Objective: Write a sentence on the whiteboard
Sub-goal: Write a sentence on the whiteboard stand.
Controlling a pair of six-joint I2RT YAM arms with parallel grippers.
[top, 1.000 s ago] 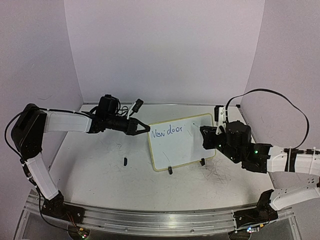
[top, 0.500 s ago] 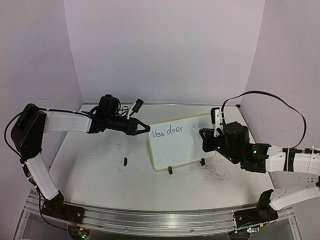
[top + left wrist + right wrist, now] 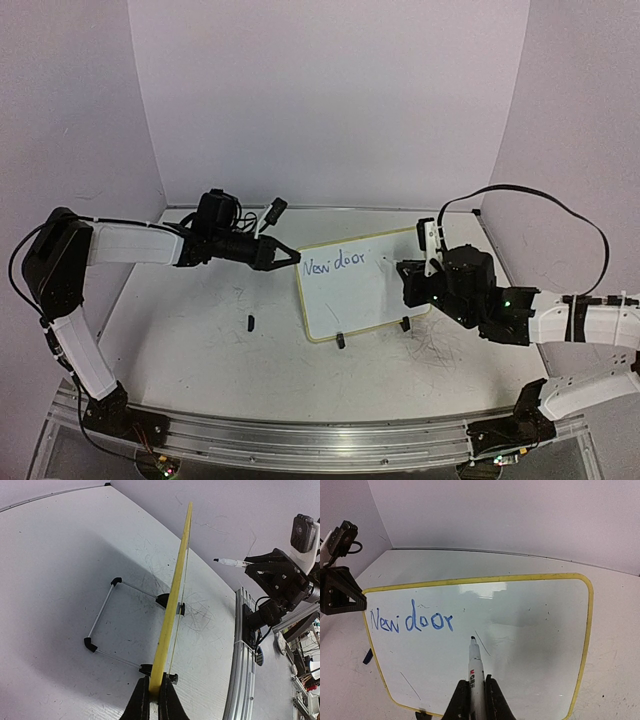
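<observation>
Left fingers are clamped shut on the left edge of the whiteboard, pinching its cream-yellow frame between them; the left wrist view looks straight along that edge. Right fingers are closed around a marker, whose barrel points away from the wrist toward the board's face. The marker's dark tip is at or just off the glossy surface, and I cannot tell whether it touches. It sits just right of and slightly below the last letter written.

So far the sentence reads "New door" in thin blue script, slanting a little. It lies in the upper left part of the board, close to the left fingers and left of the marker tip. Everything else on the face is white, apart from a few faint thin streaks.

On a wire stand with small black feet, the whiteboard leans back near the middle of the counter, between the two arms. That counter is white and scuffed with grey scribble marks, thickest near the board's right foot. A small dark piece lies on it to the left of the board, apart from it. An aluminium rail runs along the near edge. Pale lilac walls close the space at the far side and on both sides.
</observation>
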